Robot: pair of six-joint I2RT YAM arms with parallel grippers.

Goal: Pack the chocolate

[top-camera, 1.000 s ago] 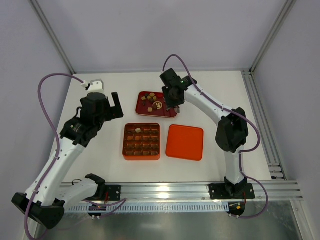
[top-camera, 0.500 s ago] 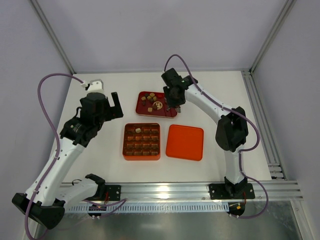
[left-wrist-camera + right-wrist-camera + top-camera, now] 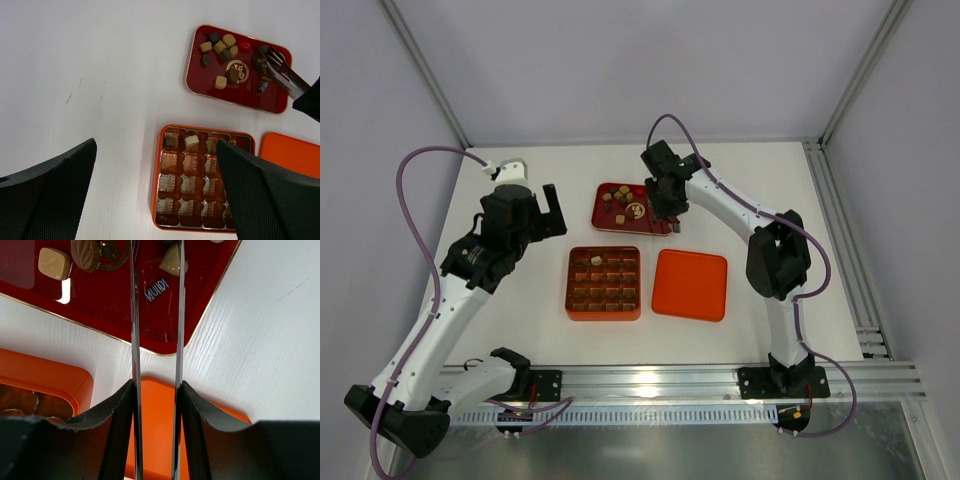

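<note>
Chocolate (image 3: 219, 47) lies mostly loose on the dark red tray (image 3: 200, 90) at the far middle of the counter (image 3: 100, 75). There is a cluster of tan and dark pieces at one end, a brown one on the white emblem, and a tan block stamped "Sweet" (image 3: 53, 263) close by. Only two pieces are packed, a dark one (image 3: 171, 141) and a cream one (image 3: 192, 140), side by side in the row of the orange box (image 3: 156, 190) nearest the tray. The other cells show only their brown liners. The orange lid (image 3: 689, 284) lies flat just beside the box. My right pincer (image 3: 156, 385) is clamped on a pair of metal tweezers (image 3: 133, 315), whose blades reach over the tray's right end with a tan lump (image 3: 170, 260) between them. The tips run out of my wrist view, so I cannot tell whether that lump is pinched. To do this pick well, I judge I should set the blades square on either side of one piece and squeeze gently enough not to mar or flick it. Then I should lift straight and lower it into the free cell next to the cream one. My left pincer (image 3: 156, 144) hangs wide open over the counter to the left of the tray, holding nothing.
</note>
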